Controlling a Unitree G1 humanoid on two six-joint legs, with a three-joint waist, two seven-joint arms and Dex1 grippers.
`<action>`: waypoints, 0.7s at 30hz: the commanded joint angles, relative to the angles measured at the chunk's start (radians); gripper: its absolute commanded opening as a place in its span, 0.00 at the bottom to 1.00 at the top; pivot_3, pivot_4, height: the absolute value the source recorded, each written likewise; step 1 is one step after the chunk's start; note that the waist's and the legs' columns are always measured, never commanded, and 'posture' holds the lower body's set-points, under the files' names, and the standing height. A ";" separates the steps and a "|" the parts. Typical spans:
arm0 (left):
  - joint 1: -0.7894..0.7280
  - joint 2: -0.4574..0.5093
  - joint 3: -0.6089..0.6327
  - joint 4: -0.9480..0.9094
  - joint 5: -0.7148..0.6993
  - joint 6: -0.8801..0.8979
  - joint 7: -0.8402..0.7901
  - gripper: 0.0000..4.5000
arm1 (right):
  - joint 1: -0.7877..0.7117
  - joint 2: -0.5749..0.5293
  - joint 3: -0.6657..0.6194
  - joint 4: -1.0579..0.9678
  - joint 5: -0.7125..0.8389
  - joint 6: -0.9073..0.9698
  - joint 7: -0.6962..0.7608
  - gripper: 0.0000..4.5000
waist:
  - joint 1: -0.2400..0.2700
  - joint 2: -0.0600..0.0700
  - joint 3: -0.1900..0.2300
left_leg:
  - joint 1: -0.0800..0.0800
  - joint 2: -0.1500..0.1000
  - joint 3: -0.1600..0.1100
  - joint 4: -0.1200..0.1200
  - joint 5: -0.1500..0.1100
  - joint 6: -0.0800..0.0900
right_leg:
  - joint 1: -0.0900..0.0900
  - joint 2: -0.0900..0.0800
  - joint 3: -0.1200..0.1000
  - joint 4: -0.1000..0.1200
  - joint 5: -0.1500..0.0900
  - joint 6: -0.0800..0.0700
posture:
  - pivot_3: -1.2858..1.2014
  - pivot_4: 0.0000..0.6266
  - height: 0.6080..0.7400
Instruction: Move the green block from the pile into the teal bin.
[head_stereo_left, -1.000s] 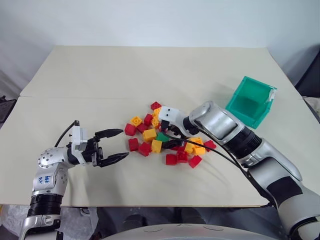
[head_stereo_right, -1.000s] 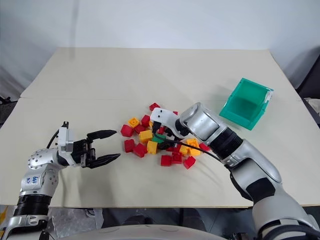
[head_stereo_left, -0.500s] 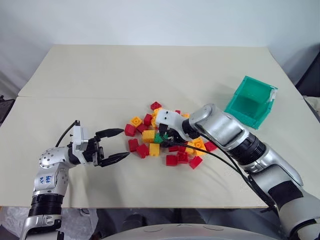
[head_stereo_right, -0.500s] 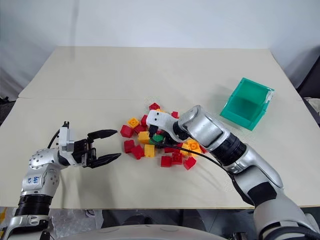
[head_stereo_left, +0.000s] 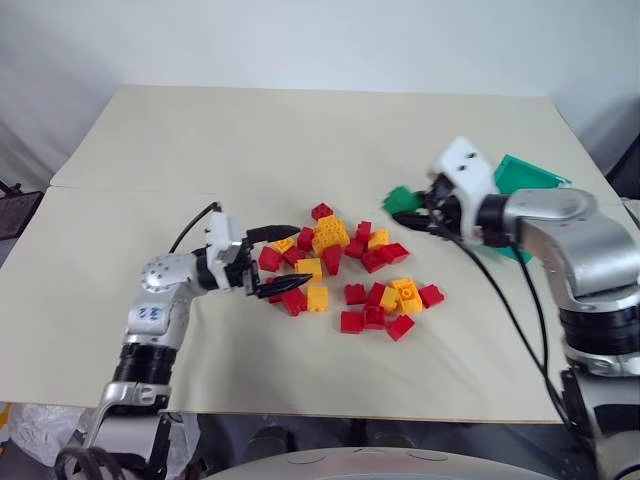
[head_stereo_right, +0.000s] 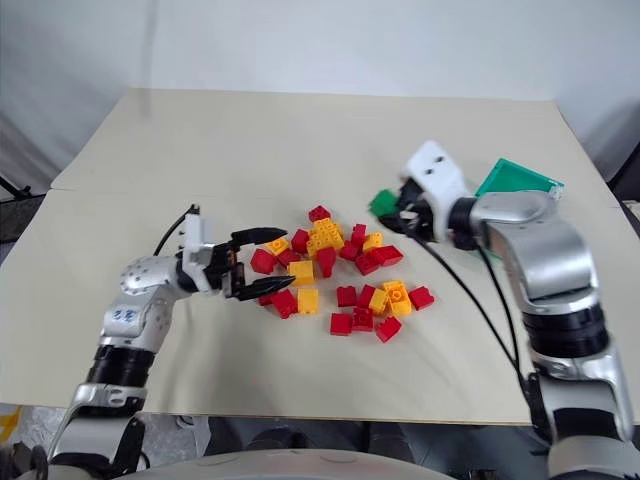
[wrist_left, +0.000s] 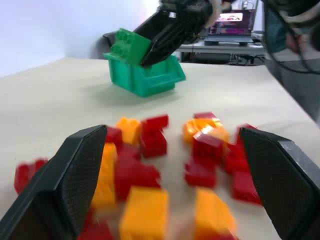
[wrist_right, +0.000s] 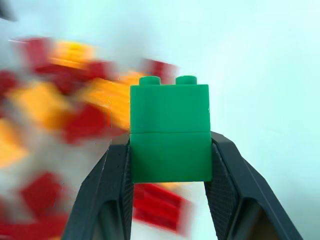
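Observation:
The green block (head_stereo_left: 400, 196) hangs in the air, clear of the pile (head_stereo_left: 350, 270) of red and yellow bricks, with my right gripper (head_stereo_left: 403, 205) shut on it. In the right wrist view the green block (wrist_right: 170, 131) sits upright between the two black fingers (wrist_right: 114, 185), studs up. The teal bin (head_stereo_left: 530, 178) stands just beyond that hand, partly hidden by the wrist; the left wrist view shows the teal bin (wrist_left: 145, 80) right behind the held block (wrist_left: 131, 46). My left gripper (head_stereo_left: 300, 257) stands open at the pile's left edge, holding nothing.
The beige table (head_stereo_left: 300, 140) has a seam running across it to the left of the pile. Bare tabletop lies behind the pile and toward the front edge. A laptop screen (wrist_left: 235, 20) shows on a desk beyond the table.
My right gripper closed on the green block, lifted it out of the pile and carried it right toward the bin. The left gripper moved right to the pile's edge. The camera shifted.

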 joint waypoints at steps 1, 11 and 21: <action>-0.046 -0.038 -0.024 0.035 0.031 -0.029 0.025 1.00 | 0.008 -0.075 -0.047 0.107 -0.101 -0.041 -0.114 0.33 | 0.002 0.000 0.000 | 0.000 0.000 0.004 0.000 0.000 0.000 | 0.000 0.000 0.000 0.000 0.000 0.000 | 0.52 0.24 1.00; -0.181 -0.109 -0.036 0.233 0.130 -0.099 0.107 1.00 | -0.075 0.003 -0.129 0.489 -0.157 -0.283 -0.327 0.59 | -0.015 0.000 0.000 | 0.002 0.002 0.008 0.000 0.002 0.000 | 0.000 0.003 0.003 0.001 0.001 0.001 | 0.52 0.24 1.00; -0.151 -0.028 0.026 0.238 0.126 -0.005 0.164 1.00 | -0.044 0.022 -0.128 0.417 -0.055 -0.377 -0.159 0.99 | -0.014 0.000 0.000 | 0.002 0.002 0.008 0.000 0.001 0.000 | 0.000 0.002 0.003 0.001 0.001 0.001 | 0.52 0.24 1.00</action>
